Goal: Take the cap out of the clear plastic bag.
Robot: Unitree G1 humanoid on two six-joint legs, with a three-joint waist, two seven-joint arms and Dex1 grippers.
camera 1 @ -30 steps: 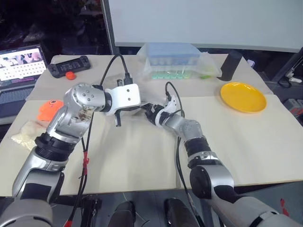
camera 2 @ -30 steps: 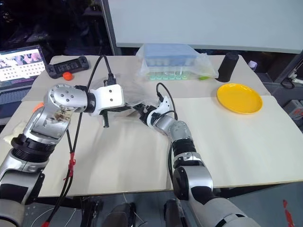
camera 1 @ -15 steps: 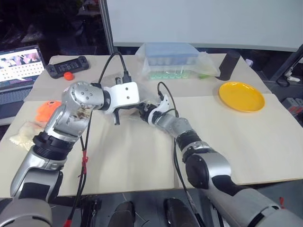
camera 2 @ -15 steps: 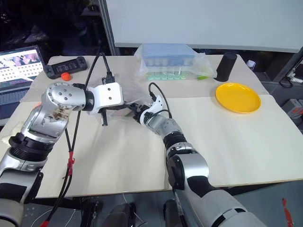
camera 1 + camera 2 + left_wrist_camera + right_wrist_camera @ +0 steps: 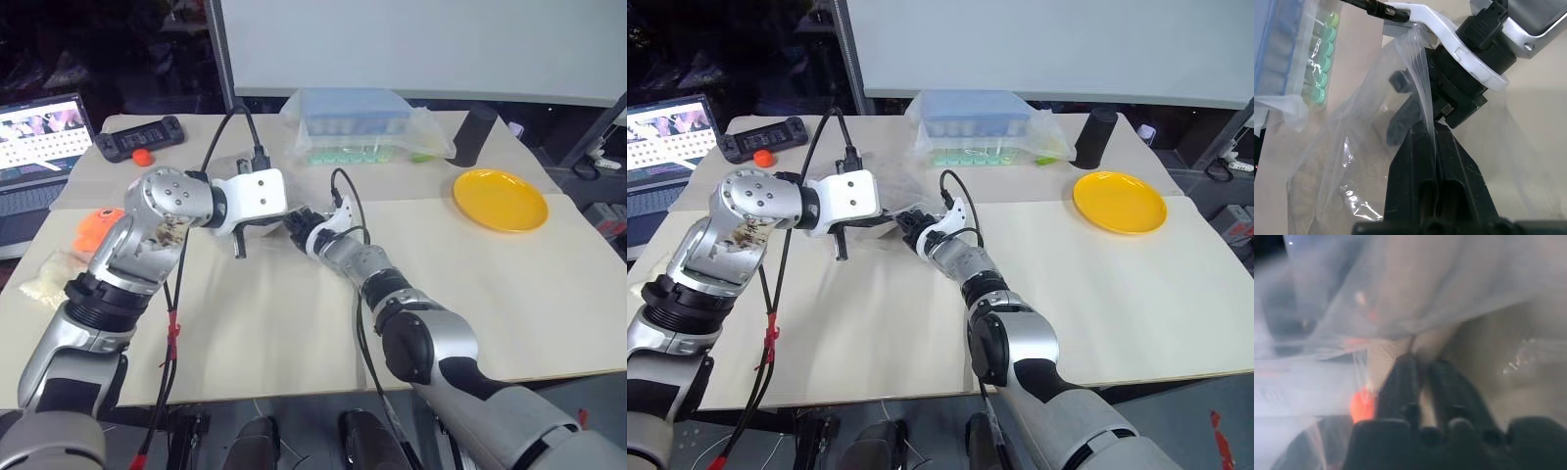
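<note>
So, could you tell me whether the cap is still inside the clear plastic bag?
Inside: the right tool pinches beige cap fabric under the bag's film.

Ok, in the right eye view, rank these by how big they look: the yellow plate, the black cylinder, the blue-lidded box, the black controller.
1. Blue-lidded box
2. Yellow plate
3. Black controller
4. Black cylinder

The last two look close in size, so their order is unsure.

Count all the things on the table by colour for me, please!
Yellow: 1, round yellow plate
Orange: 2, small orange-red round cap and orange flat toy
Black: 2, black cylinder and black game controller
Blue: 1, blue-lidded box of green vials
Clear: 1, clear plastic bag
White: 1, small bag of white grains
Total: 8
</note>
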